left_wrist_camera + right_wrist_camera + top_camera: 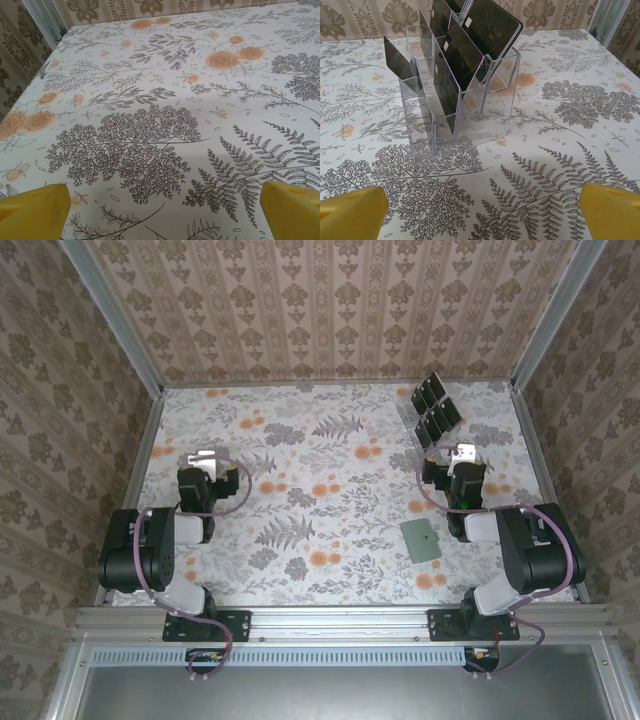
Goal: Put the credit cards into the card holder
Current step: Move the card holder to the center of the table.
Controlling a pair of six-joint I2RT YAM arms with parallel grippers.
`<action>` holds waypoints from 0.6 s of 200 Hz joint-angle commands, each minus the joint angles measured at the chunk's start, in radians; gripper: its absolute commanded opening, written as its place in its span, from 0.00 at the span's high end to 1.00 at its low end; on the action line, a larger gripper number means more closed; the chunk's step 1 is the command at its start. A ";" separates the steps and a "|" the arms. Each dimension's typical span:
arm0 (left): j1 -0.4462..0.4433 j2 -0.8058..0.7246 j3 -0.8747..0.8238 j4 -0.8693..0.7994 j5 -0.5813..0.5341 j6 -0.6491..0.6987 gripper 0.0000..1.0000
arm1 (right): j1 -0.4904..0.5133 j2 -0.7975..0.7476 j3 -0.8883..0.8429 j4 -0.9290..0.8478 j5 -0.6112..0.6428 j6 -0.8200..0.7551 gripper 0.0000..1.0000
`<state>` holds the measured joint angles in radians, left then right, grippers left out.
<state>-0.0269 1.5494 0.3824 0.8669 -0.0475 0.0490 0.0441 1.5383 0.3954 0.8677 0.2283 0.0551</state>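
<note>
Cards (pixel 435 405) are standing in a rack (pixel 495 112) by the table's (pixel 330 445) far right corner, holder (pixel 420 540) lying toward the near edge. The left end effector (pixel 205 458) and right end effector (pixel 465 453) are gaping wide.

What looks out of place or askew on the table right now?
Nothing stands out. The glossy black rectangular cards stand slotted in the clear plastic tiered rack, and the flat grey-green card sleeve lies on the floral table, nothing spilled.

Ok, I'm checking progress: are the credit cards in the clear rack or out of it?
In it: the credit cards stand in the clear tiered rack, tops above its walls.
</note>
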 commanded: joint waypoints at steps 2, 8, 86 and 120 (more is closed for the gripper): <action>0.005 -0.004 0.021 0.006 0.019 0.008 0.00 | 0.000 -0.006 -0.003 0.017 -0.021 -0.003 0.00; 0.008 -0.003 0.021 0.005 0.020 0.008 0.00 | 0.000 -0.009 -0.003 0.016 -0.021 -0.003 0.00; 0.010 -0.002 0.024 0.000 0.027 0.005 0.00 | -0.001 -0.007 0.000 0.011 -0.023 -0.001 0.00; 0.012 -0.003 0.026 -0.001 0.032 0.003 0.00 | -0.016 -0.008 0.005 0.002 -0.058 0.006 0.00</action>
<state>-0.0246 1.5494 0.3828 0.8600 -0.0364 0.0490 0.0380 1.5383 0.3954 0.8661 0.2077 0.0551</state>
